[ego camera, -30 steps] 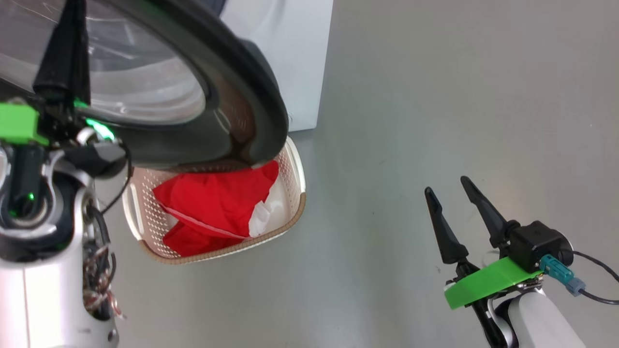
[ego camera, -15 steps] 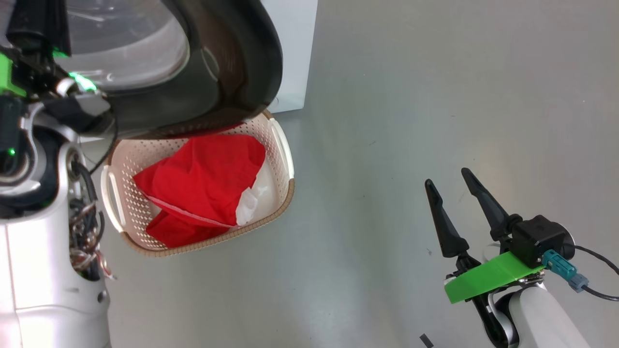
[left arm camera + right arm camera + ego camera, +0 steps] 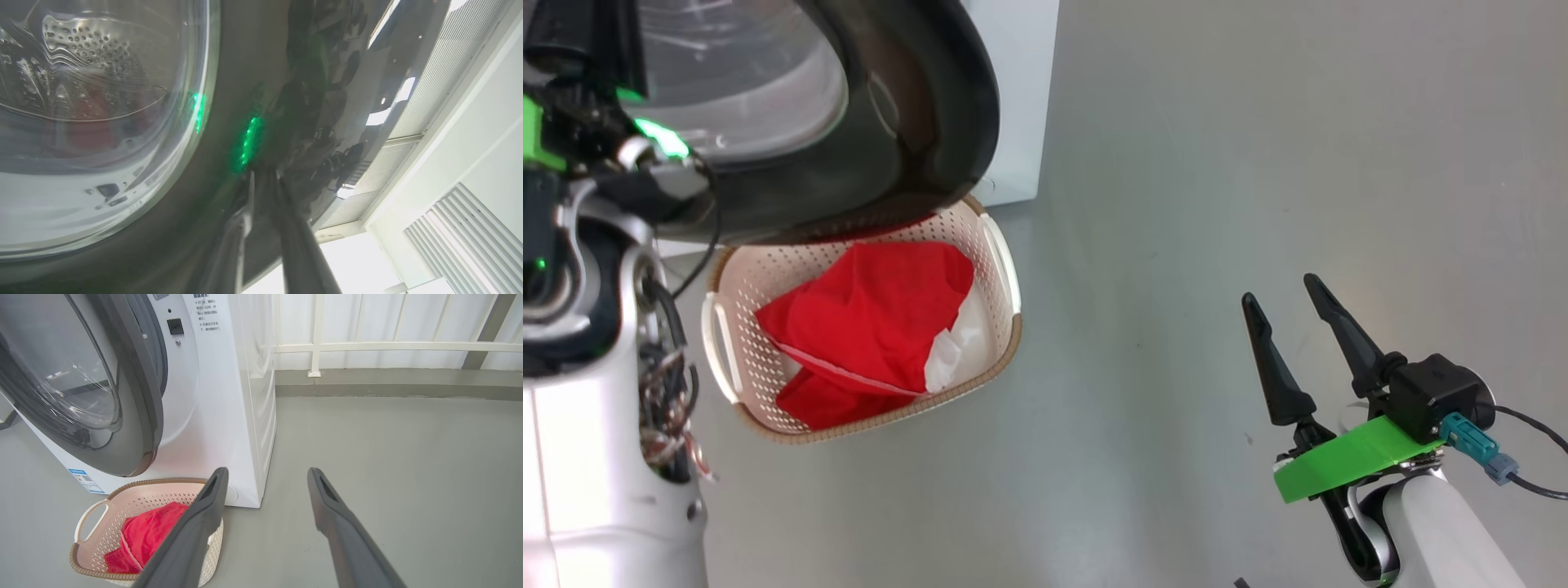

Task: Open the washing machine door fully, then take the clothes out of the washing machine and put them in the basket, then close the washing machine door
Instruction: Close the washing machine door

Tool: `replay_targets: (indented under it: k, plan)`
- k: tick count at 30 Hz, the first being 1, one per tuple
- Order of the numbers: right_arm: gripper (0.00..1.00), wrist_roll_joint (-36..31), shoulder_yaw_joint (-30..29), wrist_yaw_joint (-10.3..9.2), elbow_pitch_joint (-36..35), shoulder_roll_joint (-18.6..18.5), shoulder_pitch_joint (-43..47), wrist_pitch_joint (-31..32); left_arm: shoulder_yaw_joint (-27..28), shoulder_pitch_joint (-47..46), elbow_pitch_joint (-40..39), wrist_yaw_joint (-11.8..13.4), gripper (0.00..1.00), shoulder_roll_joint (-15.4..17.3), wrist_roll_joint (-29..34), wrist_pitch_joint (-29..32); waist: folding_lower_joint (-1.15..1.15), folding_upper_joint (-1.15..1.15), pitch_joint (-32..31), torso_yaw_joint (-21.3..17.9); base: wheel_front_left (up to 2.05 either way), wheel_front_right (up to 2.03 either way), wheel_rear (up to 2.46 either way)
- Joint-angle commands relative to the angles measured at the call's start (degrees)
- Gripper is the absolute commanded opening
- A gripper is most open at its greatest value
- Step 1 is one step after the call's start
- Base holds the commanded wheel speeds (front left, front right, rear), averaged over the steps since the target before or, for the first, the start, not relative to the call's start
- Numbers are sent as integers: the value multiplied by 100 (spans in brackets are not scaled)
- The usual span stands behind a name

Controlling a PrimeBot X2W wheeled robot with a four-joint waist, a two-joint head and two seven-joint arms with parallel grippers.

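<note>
- Two grippers: your right gripper [image 3: 1277,289] stands wide and empty above the floor [image 3: 1258,163], well right of the basket [image 3: 1010,327].
- Your left gripper [image 3: 263,177] has its tips at the door's [image 3: 931,106] black rim; its fingers are partly open; you cannot tell whether they are moving.
- Red clothes [image 3: 866,318] lie in the basket, which sits on the floor under the door.
- Door stands partly open from the machine [image 3: 229,396].
</note>
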Motion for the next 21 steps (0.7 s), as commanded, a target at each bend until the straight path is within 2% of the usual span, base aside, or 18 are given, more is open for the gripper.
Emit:
replay_targets:
  k: [1, 7, 14, 18, 21]
  plan:
    - [100, 8, 84, 2, -109, 9, 12, -36, 91, 160, -202, -28, 100, 203, 37, 30, 0, 0, -104, 49, 0, 0, 0]
    - [100, 4, 89, 2, -69, 11, 90, -36, 32, 797, -564, -60, 100, 254, 115, 145, 0, 0, -408, 167, 0, 0, 0]
    - [100, -8, 53, 2, -21, 12, 258, -36, 70, 1696, -984, -385, 100, 272, 181, 149, 0, 0, -861, 318, 0, 0, 0]
    - [100, -14, 13, 2, -1, 13, 358, -36, -56, 2273, -1164, -711, 100, 543, 942, -126, 0, 0, -1109, 386, 0, 0, 0]
    - [100, -12, -47, 2, -4, 13, 422, -36, -300, 2703, -1202, -823, 100, 802, 1783, -382, 0, 0, -1255, 430, 0, 0, 0]
